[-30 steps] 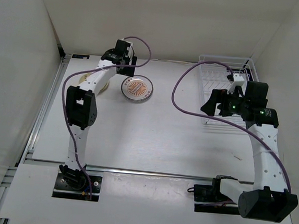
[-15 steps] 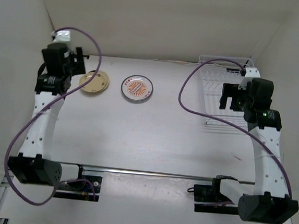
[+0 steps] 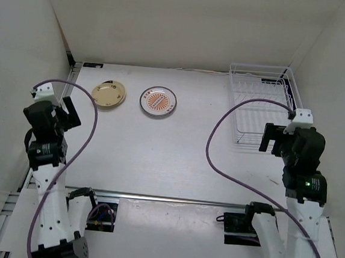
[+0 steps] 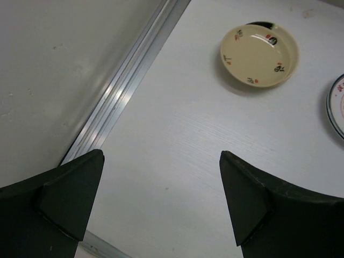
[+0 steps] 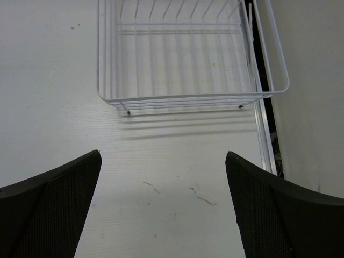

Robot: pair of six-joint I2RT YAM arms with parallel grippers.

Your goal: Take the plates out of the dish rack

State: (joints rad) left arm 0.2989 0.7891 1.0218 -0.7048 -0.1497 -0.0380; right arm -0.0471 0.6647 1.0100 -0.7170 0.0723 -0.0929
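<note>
The left gripper is hanging with its two dark fingers spread wide. It is gripping nothing and touching nothing, and the bare white bench is showing between them. Ahead of it, a cream-yellow plate with small red and dark marks is lying right way up on another cream plate. It is sitting near a silver rail that is running along the bench's left edge. Just to that plate's right, and apart from it, a plate with an orange sunburst is also lying flat, its dark rim peeking in at the edge of the left wrist view.

The right gripper is likewise gaping wide and holding nothing, its fingers hovering above the bench. Beyond them the white wire dish rack is standing at the bench's far right corner. Its near side is facing the gripper, well clear of the fingers, and a few small scraps are lying on the bench in between.

Seen from above, both arms are rearing up at the near edge, one at each side, each trailing a purple cable. The plates are lying toward the far left of the bench, well apart from the rack.
</note>
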